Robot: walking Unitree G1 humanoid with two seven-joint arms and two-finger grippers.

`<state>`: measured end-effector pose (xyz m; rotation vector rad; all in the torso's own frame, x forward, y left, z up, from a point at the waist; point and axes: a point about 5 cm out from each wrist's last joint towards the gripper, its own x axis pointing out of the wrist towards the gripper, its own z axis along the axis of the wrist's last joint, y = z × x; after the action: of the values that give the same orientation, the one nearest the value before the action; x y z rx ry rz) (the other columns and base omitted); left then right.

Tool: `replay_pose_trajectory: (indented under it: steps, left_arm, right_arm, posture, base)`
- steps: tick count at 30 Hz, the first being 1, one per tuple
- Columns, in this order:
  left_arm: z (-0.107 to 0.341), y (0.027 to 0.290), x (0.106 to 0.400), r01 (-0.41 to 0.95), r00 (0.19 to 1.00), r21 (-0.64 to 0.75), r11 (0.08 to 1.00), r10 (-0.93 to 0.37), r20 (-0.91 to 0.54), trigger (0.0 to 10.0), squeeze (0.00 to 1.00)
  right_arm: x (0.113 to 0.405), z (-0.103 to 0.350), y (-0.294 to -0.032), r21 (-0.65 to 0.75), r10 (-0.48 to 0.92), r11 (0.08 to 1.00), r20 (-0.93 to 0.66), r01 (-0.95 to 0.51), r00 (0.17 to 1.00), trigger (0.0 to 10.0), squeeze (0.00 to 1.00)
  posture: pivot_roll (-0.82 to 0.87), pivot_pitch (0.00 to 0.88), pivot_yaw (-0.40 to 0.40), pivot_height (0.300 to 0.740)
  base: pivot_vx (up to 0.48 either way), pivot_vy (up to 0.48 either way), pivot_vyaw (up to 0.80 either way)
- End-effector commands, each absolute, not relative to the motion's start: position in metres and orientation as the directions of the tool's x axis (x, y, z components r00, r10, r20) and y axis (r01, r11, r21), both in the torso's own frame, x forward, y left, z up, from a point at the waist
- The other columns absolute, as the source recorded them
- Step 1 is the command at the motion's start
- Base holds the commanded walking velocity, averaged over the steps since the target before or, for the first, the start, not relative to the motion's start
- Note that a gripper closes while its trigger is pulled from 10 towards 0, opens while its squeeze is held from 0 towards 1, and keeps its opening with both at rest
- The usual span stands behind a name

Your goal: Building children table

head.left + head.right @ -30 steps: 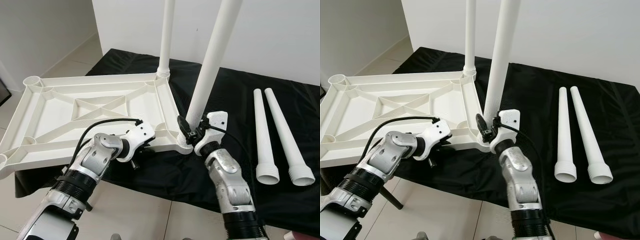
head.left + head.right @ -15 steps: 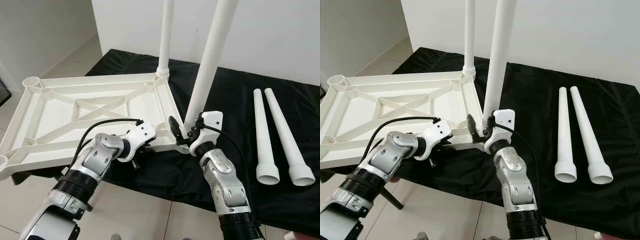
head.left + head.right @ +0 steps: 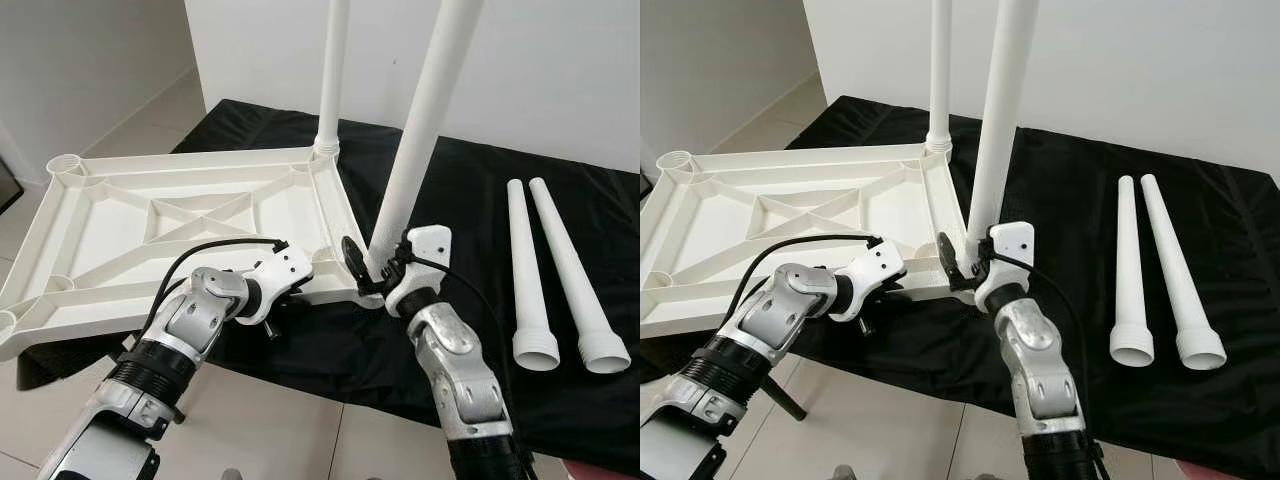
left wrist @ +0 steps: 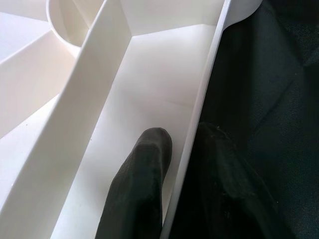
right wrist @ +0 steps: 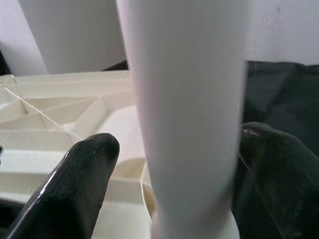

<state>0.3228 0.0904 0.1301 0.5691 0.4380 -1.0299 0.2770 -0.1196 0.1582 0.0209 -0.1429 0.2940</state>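
**Ana:** Tabletop (image 3: 190,225) first, from the left eye view: it lies upside down, ribs up, on the black cloth (image 3: 470,190), its left part overhanging the floor. One leg (image 3: 332,70) stands in the far corner socket at about twelve o'clock, and the near leg (image 3: 420,140) stands in the near right corner socket, slightly tilted.

**Ben:** And the right gripper (image 3: 372,268)?

**Ana:** Low on that near leg, a finger either side. The left gripper (image 3: 292,296) sits on the tabletop's near rim, at roughly nine o'clock from the socket.

**Ben:** Right eye view?

**Ana:** Same scene. Two spare legs (image 3: 1155,270) lie side by side on the cloth at three o'clock, flared ends toward the robot, well apart from the tabletop.

**Ben:** Left wrist?

**Ana:** One black finger (image 4: 142,194) inside the rim wall, the other outside against the cloth. It's pinching the wall between them.

**Ben:** Right wrist?

**Ana:** The fingers (image 5: 75,184) straddle the white leg, spread wider than it, with a gap at the left finger. The pads aren't both actually pressing.

**Ben:** So how should it seat that leg?

**Ana:** I'd say bring the leg upright over the socket before turning or pushing, keep the grip low, and let the left gripper hold the rim down so the overhanging top doesn't tip.
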Motion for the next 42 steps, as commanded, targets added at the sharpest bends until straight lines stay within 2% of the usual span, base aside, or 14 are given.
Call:
replay_pose_trajectory:
  steps: [1,14,25,31,42]
  left_arm:
    - [0.126,0.089,0.323,0.880,0.469,0.259,0.398,-0.647,-0.601,10.0,0.00]
    - [0.125,0.091,0.326,0.881,0.467,0.262,0.394,-0.640,-0.610,10.0,0.00]
    - [0.123,0.092,0.333,0.874,0.478,0.264,0.407,-0.627,-0.615,10.0,0.00]
    - [0.121,0.093,0.340,0.857,0.502,0.258,0.445,-0.613,-0.611,10.0,0.00]
    - [0.118,0.088,0.353,0.816,0.554,0.245,0.524,-0.586,-0.591,10.0,0.00]
  right_arm:
    - [0.274,0.161,-0.123,0.005,0.287,0.956,0.164,-0.292,0.944,10.0,0.00]
    - [0.253,0.151,-0.133,-0.001,0.322,0.945,0.150,-0.326,0.935,10.0,0.00]
    - [0.227,0.137,-0.150,-0.008,0.406,0.912,0.158,-0.410,0.900,10.0,0.00]
    - [0.222,0.129,-0.152,-0.031,0.486,0.873,0.138,-0.487,0.863,10.0,0.00]
    - [0.225,0.129,-0.153,-0.030,0.500,0.865,0.144,-0.501,0.854,10.0,0.00]
  posture:
    - [-0.07,0.000,-0.011,0.740]
    - [-0.08,0.007,-0.002,0.740]
    - [-0.10,0.024,0.004,0.740]
    - [-0.10,0.025,-0.001,0.740]
    - [-0.10,0.021,0.000,0.740]
  base:
    - [0.000,0.000,0.00]
    - [0.000,0.000,0.00]
    - [0.000,0.000,0.00]
    - [0.000,0.000,0.00]
    - [0.000,0.000,0.00]
